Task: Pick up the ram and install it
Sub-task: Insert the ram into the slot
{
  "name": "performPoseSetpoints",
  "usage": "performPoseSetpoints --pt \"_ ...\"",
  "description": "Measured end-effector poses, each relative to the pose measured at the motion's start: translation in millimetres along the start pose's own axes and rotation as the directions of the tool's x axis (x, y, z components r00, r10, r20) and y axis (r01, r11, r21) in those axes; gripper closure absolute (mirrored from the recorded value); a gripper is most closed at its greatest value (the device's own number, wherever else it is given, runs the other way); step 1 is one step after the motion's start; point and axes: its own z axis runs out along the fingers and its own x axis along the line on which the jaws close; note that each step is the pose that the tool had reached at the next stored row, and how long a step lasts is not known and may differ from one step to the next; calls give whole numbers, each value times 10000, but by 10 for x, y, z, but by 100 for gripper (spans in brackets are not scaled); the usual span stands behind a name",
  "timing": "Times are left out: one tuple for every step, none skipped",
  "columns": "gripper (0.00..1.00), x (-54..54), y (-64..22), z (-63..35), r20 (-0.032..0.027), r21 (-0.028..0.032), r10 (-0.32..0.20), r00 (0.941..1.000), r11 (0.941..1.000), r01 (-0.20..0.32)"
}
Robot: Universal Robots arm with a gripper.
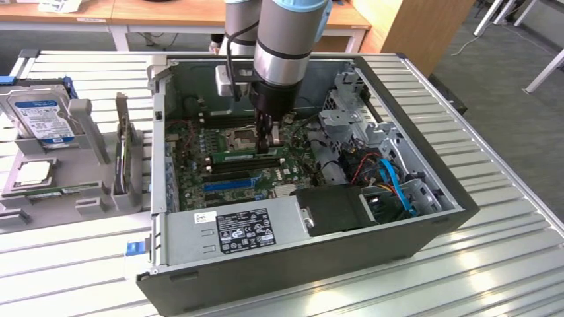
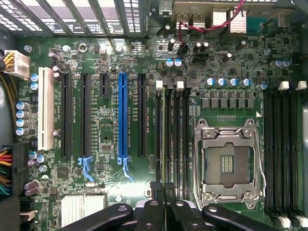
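While fingers pinch ram (upright), it lies along slot.

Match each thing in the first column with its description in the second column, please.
Column one:
1. the ram
2. hard drive
3. power supply
4. processor socket

Column two:
A. empty, with a metal frame
B. outside the computer case, in a grey holder
C. green, on the motherboard, at the fingers
D. grey box with a dark label

Pairs: 1-C, 2-B, 3-D, 4-A
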Motion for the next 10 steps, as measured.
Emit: performPoseSetpoints --pt "88 0 0 5 1 0 0 10000 10000 0" --pt "88 0 0 10 1 0 0 10000 10000 0" --pt "88 0 0 13 0 0 0 10000 10000 0" --pt "88 1 0 17 -1 0 0 10000 10000 0" --pt "88 1 0 21 0 0 0 10000 10000 0" --pt "88 1 0 25 1 0 0 10000 10000 0" --pt "88 1 0 28 0 0 0 10000 10000 0" --pt "88 1 1 29 -2 -1 1 10000 10000 -1" --pt "88 1 1 29 -2 -1 0 10000 10000 0" --pt "88 1 1 30 -2 -1 0 10000 10000 0"
